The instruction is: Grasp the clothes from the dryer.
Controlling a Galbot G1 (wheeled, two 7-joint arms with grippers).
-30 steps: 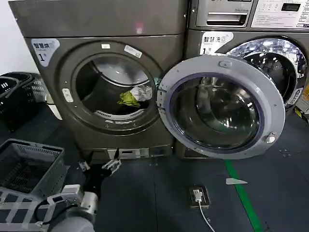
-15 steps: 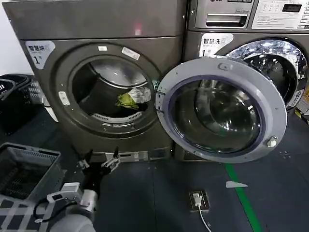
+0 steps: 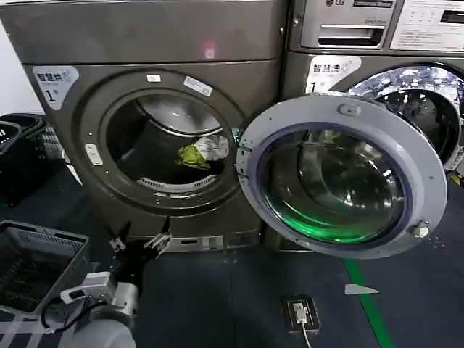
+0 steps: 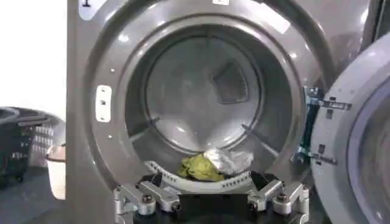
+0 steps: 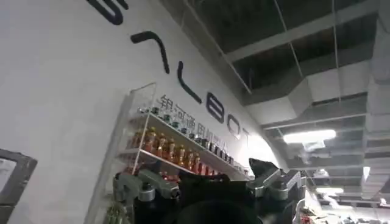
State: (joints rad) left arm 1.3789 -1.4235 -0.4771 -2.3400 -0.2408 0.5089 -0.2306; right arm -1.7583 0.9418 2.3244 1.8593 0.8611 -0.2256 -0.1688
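Observation:
The dryer (image 3: 145, 43) is the dark bronze-grey machine with a "1" sticker, and its wide grey glass door (image 3: 341, 174) is swung open to the right. The clothes (image 3: 201, 152), a small yellow-green and white-grey bundle, lie at the front right of the drum floor. My left gripper (image 3: 138, 243) hangs low in front of the dryer, below the drum mouth and well short of it, open and empty. In the left wrist view the clothes (image 4: 213, 165) sit just beyond the open left gripper (image 4: 210, 204). My right gripper (image 5: 210, 182) is open and raised toward a wall and ceiling.
A grey slatted basket (image 3: 36, 254) stands on the floor at my left, with black baskets (image 3: 18, 145) behind it. The LG machine (image 3: 406, 43) stands right of the dryer. A floor socket with a cable (image 3: 299, 313) and a green floor line (image 3: 370, 304) lie ahead.
The dryer has grown slightly larger in the head view and shifted a little. The left gripper has drifted slightly left and stays open. The clothes have not moved.

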